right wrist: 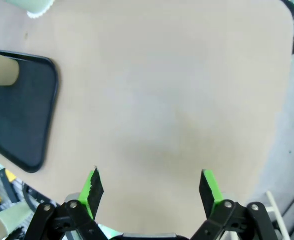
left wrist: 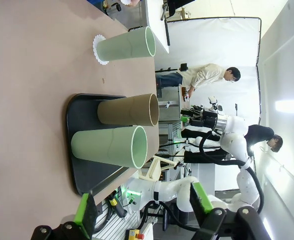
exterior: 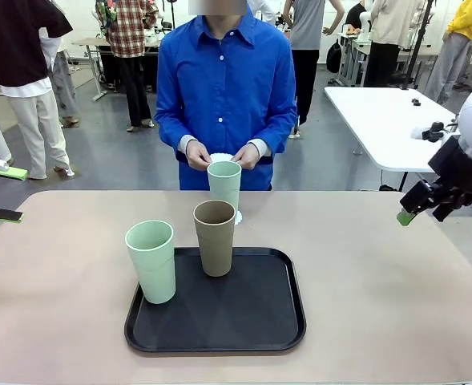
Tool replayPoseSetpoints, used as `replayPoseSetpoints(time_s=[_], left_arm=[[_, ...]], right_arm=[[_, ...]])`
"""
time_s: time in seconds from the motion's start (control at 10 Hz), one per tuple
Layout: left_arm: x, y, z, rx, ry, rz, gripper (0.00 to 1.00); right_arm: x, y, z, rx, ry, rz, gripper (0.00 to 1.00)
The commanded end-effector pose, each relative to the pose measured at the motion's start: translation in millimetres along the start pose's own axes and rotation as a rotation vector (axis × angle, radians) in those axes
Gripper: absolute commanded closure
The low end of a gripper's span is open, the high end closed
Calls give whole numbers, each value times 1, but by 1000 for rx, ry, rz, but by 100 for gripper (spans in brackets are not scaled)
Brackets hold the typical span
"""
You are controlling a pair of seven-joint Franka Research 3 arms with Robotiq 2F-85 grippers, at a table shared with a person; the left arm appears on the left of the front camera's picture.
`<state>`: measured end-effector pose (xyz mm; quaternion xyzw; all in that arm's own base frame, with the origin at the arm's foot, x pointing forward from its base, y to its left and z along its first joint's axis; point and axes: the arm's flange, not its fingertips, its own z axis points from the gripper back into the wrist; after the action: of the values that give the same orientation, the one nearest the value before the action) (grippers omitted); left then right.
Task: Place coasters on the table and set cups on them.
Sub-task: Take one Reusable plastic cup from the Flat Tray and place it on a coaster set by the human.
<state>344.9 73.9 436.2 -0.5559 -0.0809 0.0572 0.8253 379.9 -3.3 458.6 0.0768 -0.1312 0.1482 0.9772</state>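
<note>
White lacy coaster (left wrist: pixel 95 47) mostly hidden beneath far mint cup (left wrist: pixel 125 45), only edge visible.

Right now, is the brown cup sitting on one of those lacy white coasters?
No, the brown cup stands straight on the black tray, next to a mint green cup.

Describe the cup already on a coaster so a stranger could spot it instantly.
On the beige table, look beyond the far edge of the black tray, toward the person in blue. A pale mint green cup stands there on a white lacy coaster. The other mint cup and the brown cup stand on the tray instead.
</note>
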Motion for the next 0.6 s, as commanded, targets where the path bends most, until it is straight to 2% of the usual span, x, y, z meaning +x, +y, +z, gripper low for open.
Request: replayPoseSetpoints(time_s=[0.0, 0.1, 0.2, 0.5], left_arm=[[0, 0, 1, -16, -6, -8, 0], [0, 0, 1, -16, -6, -8, 0], [0, 0, 1, -16, -6, -8, 0], [0, 0, 1, -16, -6, -8, 0]], right_arm=[[3, 2, 2, -21, 44, 0, 0], [0, 0, 0, 0, 0, 0, 0], [2, 0, 21, 195, 12, 12, 0], [23, -60, 78, 634, 65, -155, 0]])
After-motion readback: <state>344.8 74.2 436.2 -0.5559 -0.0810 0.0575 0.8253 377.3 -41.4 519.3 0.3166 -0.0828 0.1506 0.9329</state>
